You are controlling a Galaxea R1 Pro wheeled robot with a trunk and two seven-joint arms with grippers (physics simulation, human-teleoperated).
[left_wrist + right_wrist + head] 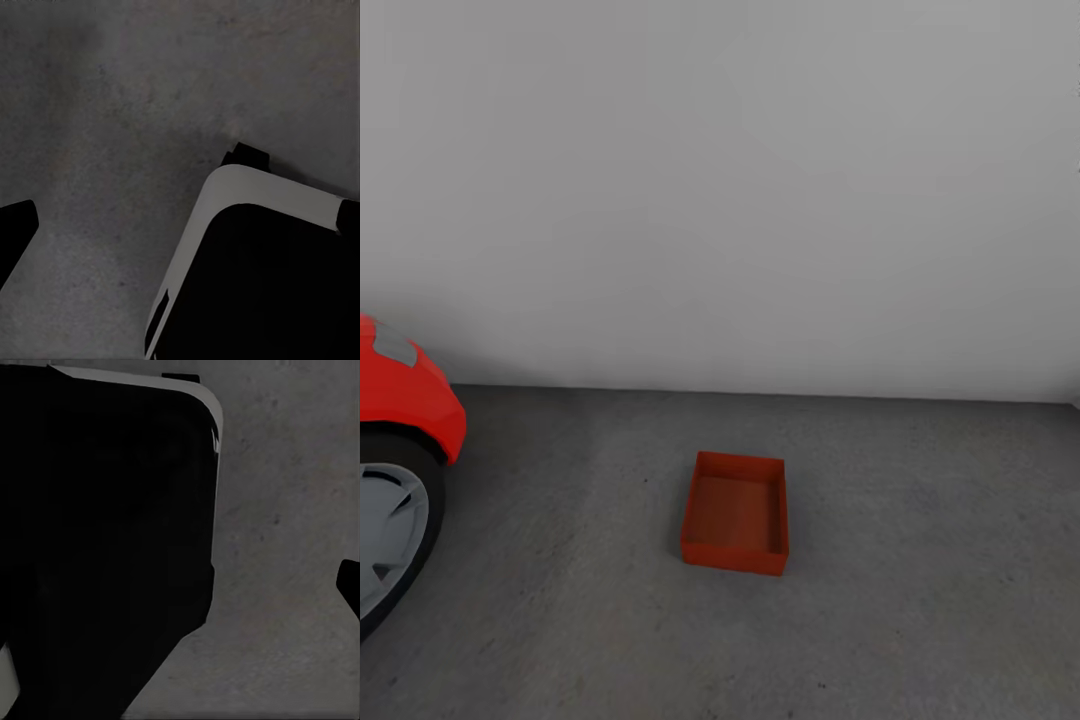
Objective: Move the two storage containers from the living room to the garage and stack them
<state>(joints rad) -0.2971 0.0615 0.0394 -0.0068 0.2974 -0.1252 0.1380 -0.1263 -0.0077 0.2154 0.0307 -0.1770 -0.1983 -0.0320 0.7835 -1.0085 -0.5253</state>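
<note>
We face a plain wall [740, 180] above the grey floor [920, 620]. A red car [405, 400] sits far left. One orange-red bin [736, 512] rests open and upright mid-floor, apart from the car. We cannot tell either pincer's state or the bin's place relative to them.

The red car [405, 400] is cut off at the left edge — just 1 wheel [390, 545] and part of the fender show. Each wrist view catches a dark finger tip [15, 232] at its edge and a large dark, grey-rimmed gripper shape — jaw stance unclear.
</note>
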